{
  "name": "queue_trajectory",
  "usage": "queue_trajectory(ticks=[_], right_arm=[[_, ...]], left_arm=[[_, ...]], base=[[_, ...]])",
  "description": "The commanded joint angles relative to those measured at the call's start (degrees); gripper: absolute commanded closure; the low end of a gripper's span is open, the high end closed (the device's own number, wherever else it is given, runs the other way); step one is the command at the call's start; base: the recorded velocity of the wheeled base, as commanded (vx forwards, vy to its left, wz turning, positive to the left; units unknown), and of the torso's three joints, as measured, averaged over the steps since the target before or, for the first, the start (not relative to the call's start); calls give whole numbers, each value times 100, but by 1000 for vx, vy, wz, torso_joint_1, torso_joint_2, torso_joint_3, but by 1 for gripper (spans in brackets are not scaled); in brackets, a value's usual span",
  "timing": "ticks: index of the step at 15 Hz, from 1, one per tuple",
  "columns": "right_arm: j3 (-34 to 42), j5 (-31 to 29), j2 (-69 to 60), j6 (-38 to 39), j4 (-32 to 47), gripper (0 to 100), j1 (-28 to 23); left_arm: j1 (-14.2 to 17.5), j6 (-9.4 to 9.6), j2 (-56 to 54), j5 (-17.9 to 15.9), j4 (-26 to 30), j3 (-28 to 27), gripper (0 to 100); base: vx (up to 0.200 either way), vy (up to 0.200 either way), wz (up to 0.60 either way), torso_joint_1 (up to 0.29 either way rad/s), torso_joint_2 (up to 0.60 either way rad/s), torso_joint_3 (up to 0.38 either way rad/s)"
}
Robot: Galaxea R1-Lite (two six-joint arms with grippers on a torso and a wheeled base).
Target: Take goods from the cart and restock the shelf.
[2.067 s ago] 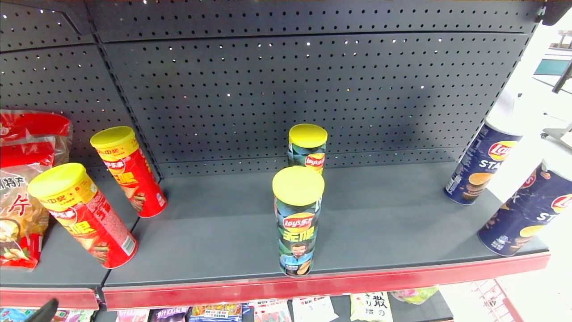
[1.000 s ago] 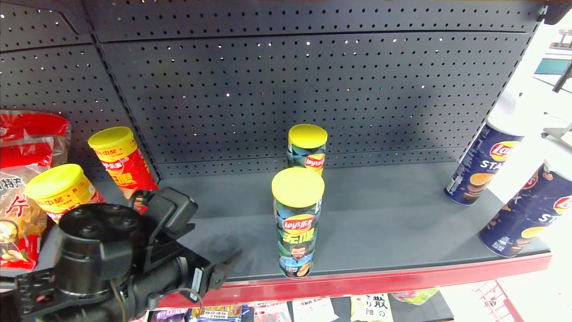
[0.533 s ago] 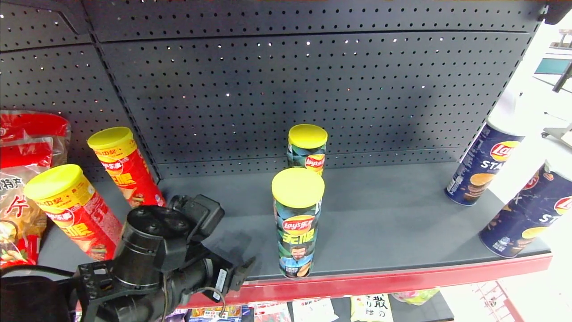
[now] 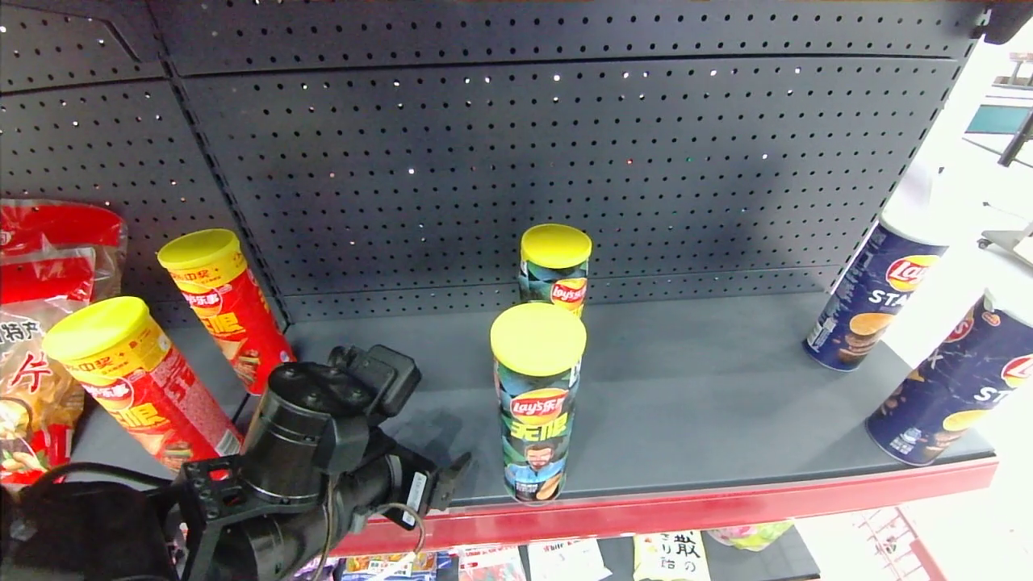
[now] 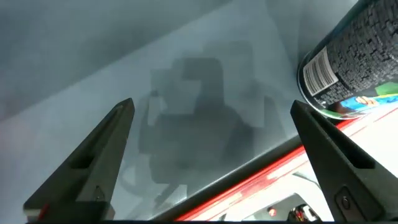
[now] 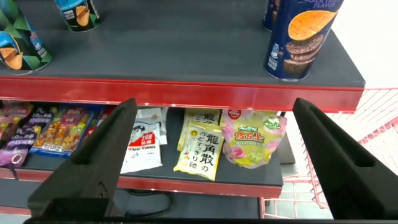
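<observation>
STOCK ON THE SHELF: A front green can [image 4: 537, 403] stands upright at the lip of a dark shelf [image 4: 686, 387]. The left gripper [image 5: 211, 112] hangs low just to its left, fingers [image 5: 106, 155] spread wide and holding nothing. A rear green can [image 4: 555, 266] stands directly behind it, near the back panel. Two red cans [image 4: 210, 298] stand well off to its left beside snack bags [image 4: 32, 323], and two blue cans [image 4: 871, 290] stand well off to its right. The right gripper [image 6: 214, 106] sits in front of and below the can, toward the blue cans, its fingers [image 6: 93, 162] likewise apart and empty, facing packets [image 6: 202, 143] on the level beneath. A red wire frame [image 4: 884, 528], probably the cart, shows below and far right of the can. Such cans look light and stiff but tall, narrow and glossy, so they are likely to slip or topple. The safest hold would be across the middle of the tube, below the yellow lid [image 4: 537, 337], with a gentle squeeze, since the thin wall could dent.
</observation>
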Motion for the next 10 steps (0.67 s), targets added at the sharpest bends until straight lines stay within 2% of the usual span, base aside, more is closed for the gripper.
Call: queue_trajectory(ticks=[1,10], right_arm=[[4,-2,21,0,4,0,3],[4,-64,21,0,-5,0,3]], left_arm=[[-4,-4,60,-3,2,-13,0],[-48,14,350,-65,11,-356,0]], base=[[0,0,0,0,0,0],[0,0,0,0,0,0]])
